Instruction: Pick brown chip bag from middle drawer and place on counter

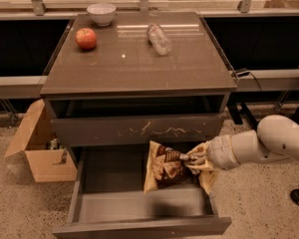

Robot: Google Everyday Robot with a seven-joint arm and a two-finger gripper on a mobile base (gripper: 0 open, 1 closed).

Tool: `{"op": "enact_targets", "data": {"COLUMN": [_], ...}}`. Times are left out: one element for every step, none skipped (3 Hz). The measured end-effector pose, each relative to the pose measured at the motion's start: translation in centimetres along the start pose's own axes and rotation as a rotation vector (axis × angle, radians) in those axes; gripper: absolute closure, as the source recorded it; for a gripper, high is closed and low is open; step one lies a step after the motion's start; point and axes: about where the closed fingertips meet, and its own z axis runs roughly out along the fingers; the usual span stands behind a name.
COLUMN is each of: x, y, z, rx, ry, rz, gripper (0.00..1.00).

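Lifting: gripper (192, 158) fingers apparently clamped on crinkly brown foil chip bag (164, 169) over grey middle drawer (109, 176); next, carry to twelve o'clock onto glossy counter surface (139, 66)

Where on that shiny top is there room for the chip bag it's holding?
The front half of the counter is bare, from below the apple and bottle to the front edge. The back is crowded: bowl, apple, bottle. The claw grips the brown chip bag over the middle drawer's right side.
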Motion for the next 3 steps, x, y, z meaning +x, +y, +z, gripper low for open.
{"op": "enact_targets", "data": {"x": [-9.2, -15.2, -15.2], "y": [-2.1, -4.1, -4.1], "z": [-6.0, -10.7, -10.7], "rx": [0.028, 0.047, 0.047], "ry": [-0.06, -0.07, -0.07], "rz": [-0.203, -0.332, -0.332], "gripper": [1.0, 1.0, 1.0]}}
